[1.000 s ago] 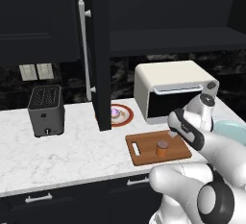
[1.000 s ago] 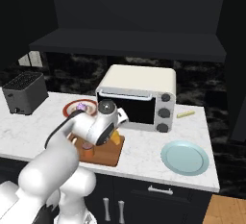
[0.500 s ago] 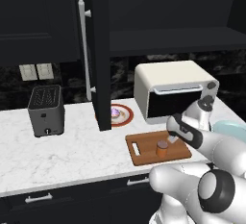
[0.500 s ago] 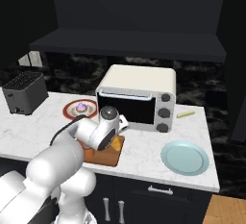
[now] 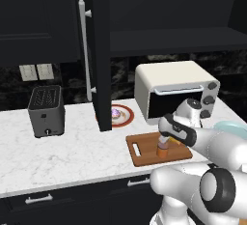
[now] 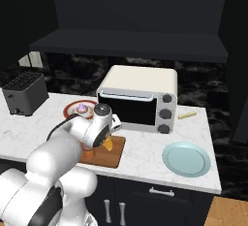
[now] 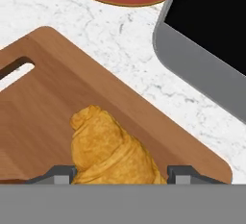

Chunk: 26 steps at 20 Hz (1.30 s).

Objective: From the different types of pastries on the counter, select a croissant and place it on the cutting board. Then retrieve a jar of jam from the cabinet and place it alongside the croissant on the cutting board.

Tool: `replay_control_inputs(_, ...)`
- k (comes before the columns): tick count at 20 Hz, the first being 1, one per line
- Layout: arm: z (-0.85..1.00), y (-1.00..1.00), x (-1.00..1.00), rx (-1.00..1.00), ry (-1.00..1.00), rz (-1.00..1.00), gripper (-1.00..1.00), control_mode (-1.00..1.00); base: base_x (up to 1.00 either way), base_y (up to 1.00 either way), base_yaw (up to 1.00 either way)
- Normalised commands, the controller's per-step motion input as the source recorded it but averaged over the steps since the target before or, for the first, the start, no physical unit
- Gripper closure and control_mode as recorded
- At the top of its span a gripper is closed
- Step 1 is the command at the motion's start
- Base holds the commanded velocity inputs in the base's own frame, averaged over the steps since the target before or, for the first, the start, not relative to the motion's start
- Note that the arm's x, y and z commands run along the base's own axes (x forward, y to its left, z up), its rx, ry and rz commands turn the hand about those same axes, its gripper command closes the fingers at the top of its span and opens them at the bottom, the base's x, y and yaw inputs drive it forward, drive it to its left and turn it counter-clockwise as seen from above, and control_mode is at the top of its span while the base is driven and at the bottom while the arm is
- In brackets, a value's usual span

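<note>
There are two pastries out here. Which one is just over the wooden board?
The golden crescent croissant is the one in my gripper, just over the cutting board, beside the jar of jam. The round purple-frosted pastry sits apart on a red-rimmed plate on the counter.

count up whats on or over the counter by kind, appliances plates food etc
Appliances: 2, toaster and toaster oven
Plates: 2, red-rimmed plate and pale blue plate
Cutting boards: 1, cutting board
Pastries: 2, croissant and frosted pastry
Jars: 1, jar of jam
Yellow sticks: 1, stick
Total: 9
</note>
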Motion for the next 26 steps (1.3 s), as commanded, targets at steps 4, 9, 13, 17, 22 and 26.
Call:
replay_control_inputs(4,-0.29,0.43,0.0,0.0,0.04,-0.01,-1.0,-1.0,0.0,0.0,0.0)
replay_control_inputs(9,-0.14,0.01,0.0,0.0,0.02,0.0,-1.0,-1.0,0.0,0.0,0.0)
replay_control_inputs(13,-0.01,0.0,0.0,0.01,0.0,0.0,-1.0,-1.0,0.0,0.0,0.0)
replay_control_inputs(17,0.56,-0.06,0.0,0.09,0.0,0.0,-1.0,-1.0,0.0,0.0,0.0)
replay_control_inputs(22,0.22,-0.1,0.02,0.06,0.01,0.0,-1.0,-1.0,0.0,0.0,0.0)
replay_control_inputs(26,0.12,-0.59,-0.19,0.0,0.0,0.01,-1.0,-1.0,0.0,0.0,0.0)
